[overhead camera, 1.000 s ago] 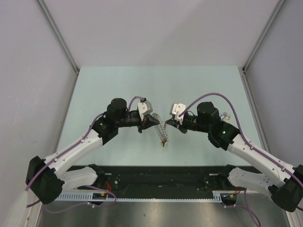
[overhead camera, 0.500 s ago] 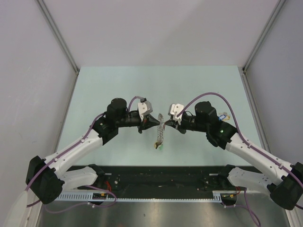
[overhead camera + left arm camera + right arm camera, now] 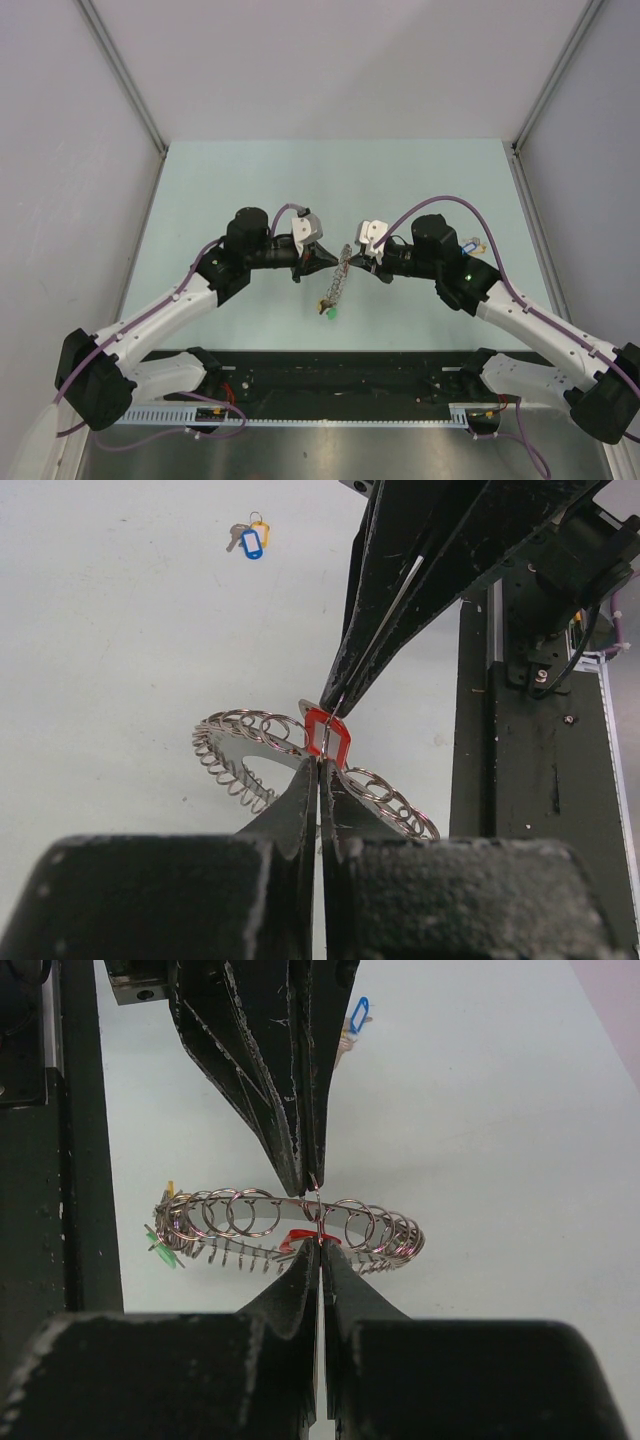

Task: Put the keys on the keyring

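Note:
The keyring (image 3: 338,282), a floppy silvery band of linked rings, hangs between my two grippers above the table. It also shows in the left wrist view (image 3: 240,742) and the right wrist view (image 3: 250,1215). My left gripper (image 3: 331,256) is shut on a ring of it (image 3: 320,763). My right gripper (image 3: 354,258) is shut on the red key (image 3: 305,1238) right at the keyring (image 3: 318,1247). The red head (image 3: 326,730) sits between both tips. A green key (image 3: 327,312) and a yellow key (image 3: 171,1189) hang at the keyring's low end.
A blue key and a yellow key (image 3: 251,540) lie loose together on the pale green table, to the right beside the right arm (image 3: 470,243). The black rail (image 3: 330,375) runs along the near edge. Grey walls close in both sides.
My right gripper barely moved, staying close to the left gripper. The keyring's hanging end swung down and left, and the green key now shows at its bottom.

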Robot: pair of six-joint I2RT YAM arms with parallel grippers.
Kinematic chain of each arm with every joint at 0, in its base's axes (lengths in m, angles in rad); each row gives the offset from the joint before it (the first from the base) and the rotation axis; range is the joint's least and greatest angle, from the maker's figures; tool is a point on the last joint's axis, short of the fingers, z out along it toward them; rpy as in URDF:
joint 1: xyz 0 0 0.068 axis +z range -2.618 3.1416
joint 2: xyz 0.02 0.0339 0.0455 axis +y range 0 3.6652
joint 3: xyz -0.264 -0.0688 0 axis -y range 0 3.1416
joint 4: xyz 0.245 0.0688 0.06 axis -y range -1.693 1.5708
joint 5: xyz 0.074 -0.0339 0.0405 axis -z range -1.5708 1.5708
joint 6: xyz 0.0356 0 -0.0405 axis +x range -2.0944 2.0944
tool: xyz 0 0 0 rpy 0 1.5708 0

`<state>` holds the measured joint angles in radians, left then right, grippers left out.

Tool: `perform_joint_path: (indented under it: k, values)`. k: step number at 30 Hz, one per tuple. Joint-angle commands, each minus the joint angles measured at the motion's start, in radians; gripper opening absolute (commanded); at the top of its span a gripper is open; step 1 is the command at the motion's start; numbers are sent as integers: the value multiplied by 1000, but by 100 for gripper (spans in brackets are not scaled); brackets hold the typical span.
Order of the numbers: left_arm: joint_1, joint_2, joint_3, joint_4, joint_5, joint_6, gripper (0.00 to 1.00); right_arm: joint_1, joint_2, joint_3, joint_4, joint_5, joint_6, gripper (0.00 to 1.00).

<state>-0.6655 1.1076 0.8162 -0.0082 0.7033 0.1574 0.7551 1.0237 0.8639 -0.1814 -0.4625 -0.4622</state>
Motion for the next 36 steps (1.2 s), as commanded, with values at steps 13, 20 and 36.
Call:
perform_joint_path:
  k: [13, 20, 36]
  values:
    - [-8, -8, 26, 73, 36, -13, 0, -5, 4, 1, 30, -25, -6, 0]
    - [-8, 1, 24, 77, 48, -16, 0, -5, 12, 3, 30, -33, -3, 0]
    - [-8, 14, 27, 82, 108, -16, 0, -2, 29, 11, 33, -22, 8, 0]
